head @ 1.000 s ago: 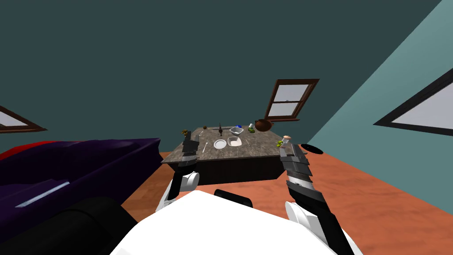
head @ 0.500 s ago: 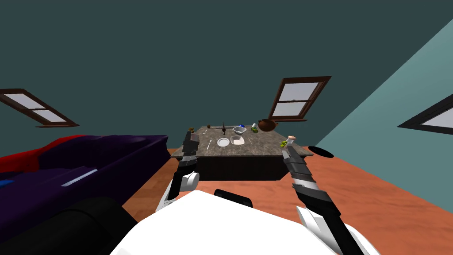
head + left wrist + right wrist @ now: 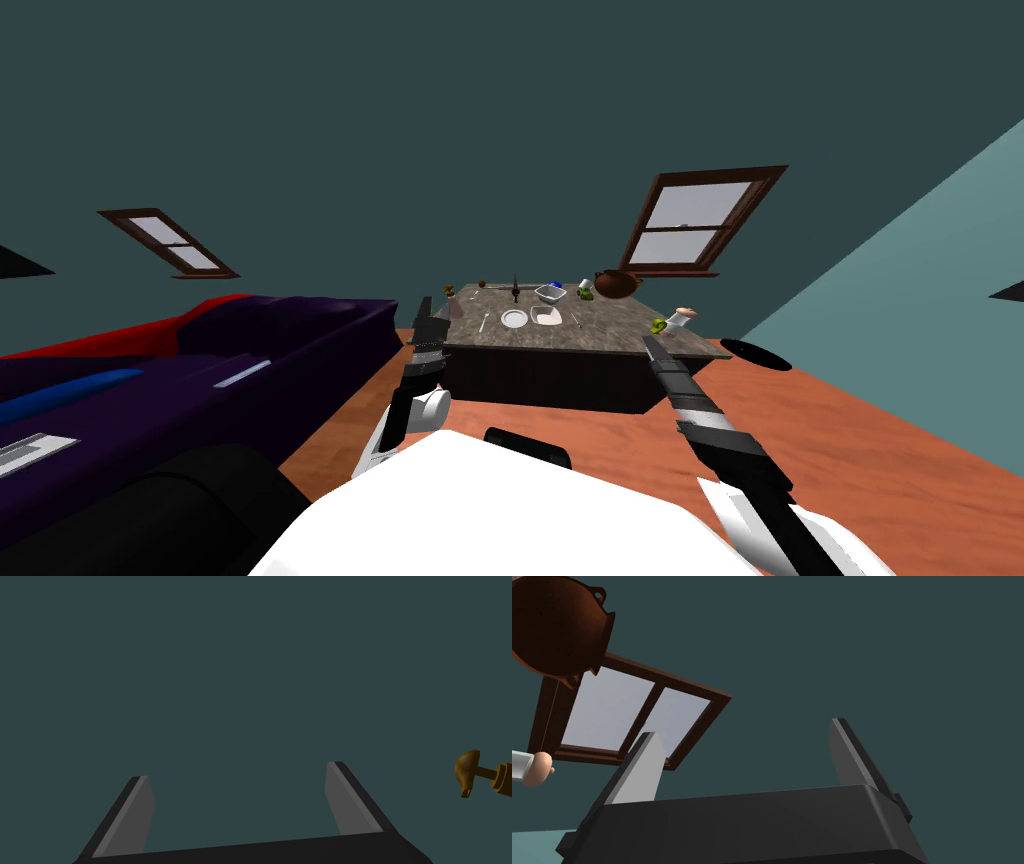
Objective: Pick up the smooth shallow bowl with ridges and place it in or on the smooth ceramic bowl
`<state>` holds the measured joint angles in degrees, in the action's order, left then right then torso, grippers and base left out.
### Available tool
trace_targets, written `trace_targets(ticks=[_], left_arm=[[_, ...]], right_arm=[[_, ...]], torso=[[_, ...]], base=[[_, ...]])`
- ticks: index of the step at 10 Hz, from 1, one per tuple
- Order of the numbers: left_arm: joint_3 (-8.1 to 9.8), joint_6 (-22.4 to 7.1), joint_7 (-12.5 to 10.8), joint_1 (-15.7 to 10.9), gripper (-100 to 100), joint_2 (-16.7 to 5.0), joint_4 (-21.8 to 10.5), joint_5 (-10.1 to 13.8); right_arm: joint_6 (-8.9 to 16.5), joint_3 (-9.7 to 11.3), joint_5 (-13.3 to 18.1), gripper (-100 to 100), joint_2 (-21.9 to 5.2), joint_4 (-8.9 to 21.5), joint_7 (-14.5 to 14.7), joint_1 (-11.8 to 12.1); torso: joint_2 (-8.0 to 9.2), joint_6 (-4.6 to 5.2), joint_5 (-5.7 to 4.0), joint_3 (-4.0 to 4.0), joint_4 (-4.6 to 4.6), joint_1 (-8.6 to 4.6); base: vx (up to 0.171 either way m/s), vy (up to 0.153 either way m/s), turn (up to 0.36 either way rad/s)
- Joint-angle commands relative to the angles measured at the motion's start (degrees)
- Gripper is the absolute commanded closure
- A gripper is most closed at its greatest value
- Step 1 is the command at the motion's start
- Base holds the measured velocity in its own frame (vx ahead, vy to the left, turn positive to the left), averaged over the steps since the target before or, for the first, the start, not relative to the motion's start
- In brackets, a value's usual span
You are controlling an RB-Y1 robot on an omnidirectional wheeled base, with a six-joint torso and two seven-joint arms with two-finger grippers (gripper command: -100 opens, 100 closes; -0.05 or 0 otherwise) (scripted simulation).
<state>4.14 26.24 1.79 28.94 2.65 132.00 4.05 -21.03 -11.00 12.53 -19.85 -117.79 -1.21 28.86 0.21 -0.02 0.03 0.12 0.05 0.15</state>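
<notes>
The left gripper holds its two grey fingers wide apart with nothing between them, aimed at a dark teal wall. Just outside one finger is a small brown knob on a stem. The right gripper is spread just as wide and is also empty. Beyond one of its fingers are a round dark brown pot with a small handle loop, a brown-framed window and the corked end of a pale bottle. In the head view both grippers sit low in the centre of the frame, one toward each end of the near edge of a grey stone-topped table, touching nothing on it. A plate lies flat on the tabletop, right at frame centre: round, white and low-rimmed. Just right of it is a squarer white bowl, and above that in the frame a deeper grey-white bowl; any ridges are too small to make out, and which of these two is the shallow bowl and which the ceramic one cannot be told. The head view also takes in a spoon left of the plate, a dark purple sofa across the lower left and a black disc on the orange floor, right of the table. The wrist views give the pot's loop and the bottle's cork up close.
</notes>
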Motion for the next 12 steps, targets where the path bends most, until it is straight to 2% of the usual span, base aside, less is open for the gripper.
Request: trace_targets(ticks=[1, 2, 3, 4, 5, 6, 7, 8, 9, 10, 11, 12], left_arm=[[0.0, 0.0, 0.0, 0.0, 0, 0.0, 0.0, 0.0], [0.01, 0.0, 0.0, 0.01, 0, 0.0, 0.0, 0.0], [0.0, 0.0, 0.0, 0.0, 0, 0.0, 0.0, 0.0], [0.01, 0.0, 0.0, 0.01, 0, 0.0, 0.0, 0.0], [0.0, 0.0, 0.0, 0.01, 0, 0.0, 0.0, 0.0], [0.01, 0.0, 0.0, 0.01, 0, 0.0, 0.0, 0.0], [0.0, 0.0, 0.0, 0.0, 0, 0.0, 0.0, 0.0], [0.01, 0.0, 0.0, 0.01, 0, 0.0, 0.0, 0.0], [0.0, 0.0, 0.0, 0.01, 0, 0.0, 0.0, 0.0], [0.01, 0.0, 0.0, 0.01, 0, 0.0, 0.0, 0.0], [0.0, 0.0, 0.0, 0.01, 0, 0.0, 0.0, 0.0], [0.01, 0.0, 0.0, 0.01, 0, 0.0, 0.0, 0.0]], right_arm=[[0.21, -0.62, 2.05, -100, -1.12, 0.89, 0.06, -0.01], [0.62, -1.42, 4.15, -100, -3.08, 2.5, 0.25, -0.23], [0.62, -1.42, 4.58, -100, -3.08, 2.5, 0.25, -0.23], [1.06, -2.12, 6.86, -100, -5.13, 4.19, 0.48, -0.46], [1.06, -2.12, 7.2, -100, -5.13, 4.19, 0.48, -0.46], [1.53, -2.71, 9.42, -100, -7.3, 5.94, 0.75, -0.68], [1.53, -2.71, 9.89, -100, -7.3, 5.94, 0.75, -0.68], [2.03, -3.16, 12.21, -100, -9.57, 7.74, 1.06, -0.89], [2.03, -3.16, 12.64, -100, -9.57, 7.74, 1.06, -0.89], [2.54, -3.47, 14.88, -100, -11.93, 9.59, 1.42, -1.09], [2.54, -3.47, 15.44, -100, -11.93, 9.59, 1.42, -1.09], [3.07, -3.63, 17.69, -100, -14.37, 11.46, 1.82, -1.27]], torso=[[0.0, 0.0, 0.0, 0.0, 0.0, 0.0], [-0.05, 0.04, 0.0, -0.03, -0.01, -0.04], [-0.08, 0.01, -0.01, -0.05, -0.02, -0.04], [-0.12, 0.03, -0.01, -0.07, -0.02, -0.08], [-0.13, 0.01, -0.01, -0.08, -0.03, -0.07], [-0.13, 0.04, -0.01, -0.07, -0.03, -0.05], [-0.11, 0.0, 0.0, -0.06, -0.02, 0.02], [-0.12, 0.04, 0.0, -0.07, -0.02, 0.0], [-0.15, 0.01, 0.01, -0.09, -0.03, 0.05], [-0.15, 0.04, 0.01, -0.09, -0.03, 0.0], [-0.16, 0.01, 0.0, -0.09, -0.03, 0.0], [-0.18, 0.04, 0.0, -0.1, -0.04, -0.03]], base=[[-0.037, 0.039, 0.062], [-0.031, 0.041, 0.119], [-0.02, 0.029, 0.063], [-0.021, 0.039, 0.125], [-0.021, 0.04, 0.064], [-0.034, 0.063, 0.149], [-0.021, 0.05, 0.065], [-0.015, 0.071, 0.135], [-0.014, 0.05, 0.059], [-0.015, 0.055, 0.133], [-0.006, 0.044, 0.077], [-0.01, 0.064, 0.137]])
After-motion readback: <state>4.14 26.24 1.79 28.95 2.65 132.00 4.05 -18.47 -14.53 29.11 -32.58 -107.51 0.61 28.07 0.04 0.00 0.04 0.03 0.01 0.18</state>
